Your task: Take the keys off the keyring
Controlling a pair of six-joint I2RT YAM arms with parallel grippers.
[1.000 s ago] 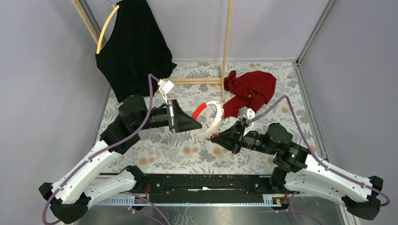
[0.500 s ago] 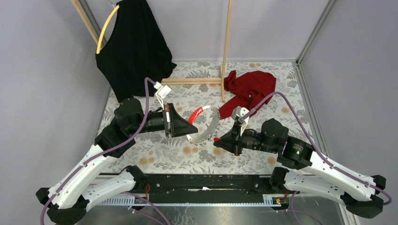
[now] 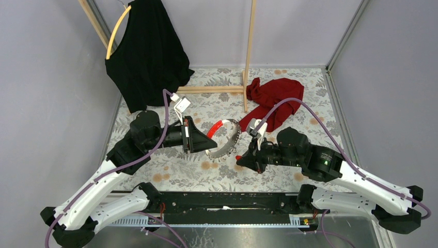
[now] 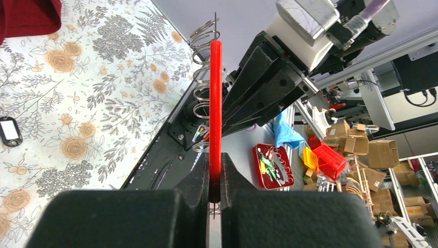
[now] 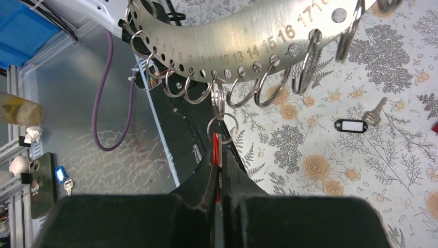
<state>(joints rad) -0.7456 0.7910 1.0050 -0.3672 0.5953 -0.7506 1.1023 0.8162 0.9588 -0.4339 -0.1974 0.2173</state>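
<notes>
The keyring [image 3: 225,140] is a curved metal strip with numbered holes, several split rings and a red section, held up between both arms. My left gripper [image 3: 205,139] is shut on the red section [image 4: 215,98], which I see edge-on in the left wrist view between the fingertips [image 4: 215,181]. My right gripper [image 3: 240,158] is shut on a key with a red tag [image 5: 215,149], which hangs by a small ring from the strip [image 5: 248,39]. Another key with a black-framed tag [image 5: 352,125] lies loose on the floral table, also in the left wrist view [image 4: 9,130].
A red cloth [image 3: 274,98] lies at the back right of the floral table [image 3: 175,165]. A black garment [image 3: 147,51] hangs on a yellow hanger hoop [image 3: 116,32] from a wooden rack [image 3: 250,51]. Grey walls close in both sides.
The keyring has come down a little, its split rings now hanging below. My left gripper drew back slightly left; my right arm swung left with its gripper staying at the ring.
</notes>
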